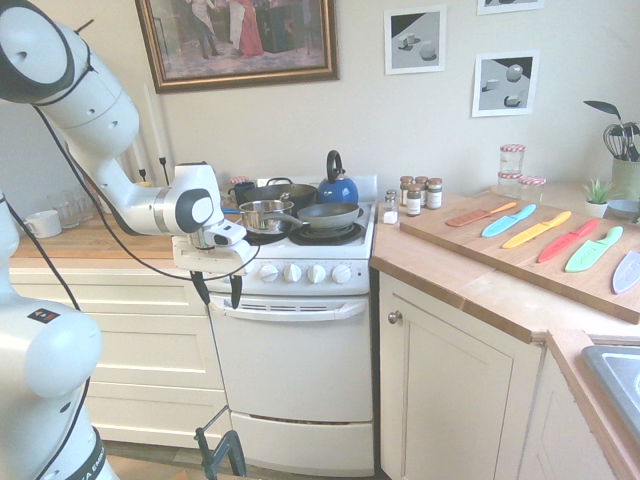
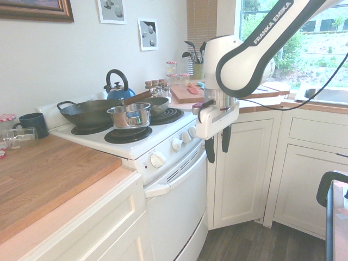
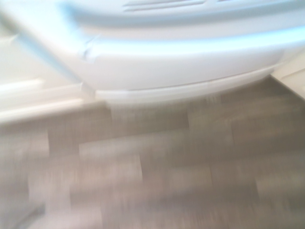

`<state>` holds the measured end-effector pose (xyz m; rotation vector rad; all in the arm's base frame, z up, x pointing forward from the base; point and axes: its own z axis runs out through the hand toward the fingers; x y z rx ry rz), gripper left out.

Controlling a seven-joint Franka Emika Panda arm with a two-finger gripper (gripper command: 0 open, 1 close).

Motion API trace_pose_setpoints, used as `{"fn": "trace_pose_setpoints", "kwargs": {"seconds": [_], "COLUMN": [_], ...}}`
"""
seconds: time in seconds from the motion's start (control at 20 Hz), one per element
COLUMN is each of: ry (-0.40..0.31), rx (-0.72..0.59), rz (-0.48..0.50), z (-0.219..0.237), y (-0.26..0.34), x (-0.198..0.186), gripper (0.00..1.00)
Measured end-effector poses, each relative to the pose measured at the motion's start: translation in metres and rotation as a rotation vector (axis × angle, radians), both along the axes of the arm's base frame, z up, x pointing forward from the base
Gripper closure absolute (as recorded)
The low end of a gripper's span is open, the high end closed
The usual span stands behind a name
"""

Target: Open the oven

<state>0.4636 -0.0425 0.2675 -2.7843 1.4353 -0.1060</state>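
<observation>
The white oven (image 1: pixel 295 370) stands between cream cabinets, its door shut under a wide bar handle (image 1: pixel 290 306) and a row of round knobs (image 1: pixel 292 272). My gripper (image 1: pixel 219 290) hangs fingers-down in front of the handle's left end, open with nothing between its fingers. In the second exterior view the gripper (image 2: pixel 217 145) sits a little out from the knob panel (image 2: pixel 179 142), apart from the oven door (image 2: pixel 176 215). The blurred wrist view looks down over the oven's white front (image 3: pixel 181 67) to the wooden floor (image 3: pixel 167 167).
A small saucepan (image 1: pixel 262 215), a frying pan (image 1: pixel 328 214), a black wok (image 2: pixel 89 112) and a blue kettle (image 1: pixel 337 187) crowd the hob. A cream cabinet door (image 1: pixel 450 400) adjoins the oven's right side. Coloured knives lie on a cutting board (image 1: pixel 520 250). A mug (image 1: pixel 42 223) stands on the left counter.
</observation>
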Motion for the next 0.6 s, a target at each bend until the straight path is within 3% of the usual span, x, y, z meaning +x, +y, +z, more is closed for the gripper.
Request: {"fn": "trace_pose_setpoints", "kwargs": {"seconds": [0.25,0.6], "ry": [-0.067,-0.123], "rx": [-0.019,-0.042], "rz": [-0.035,0.029], "z": [-0.053,-0.071], "y": [-0.03,-0.031], "x": [0.048,0.107], "gripper": [0.0,0.0]}}
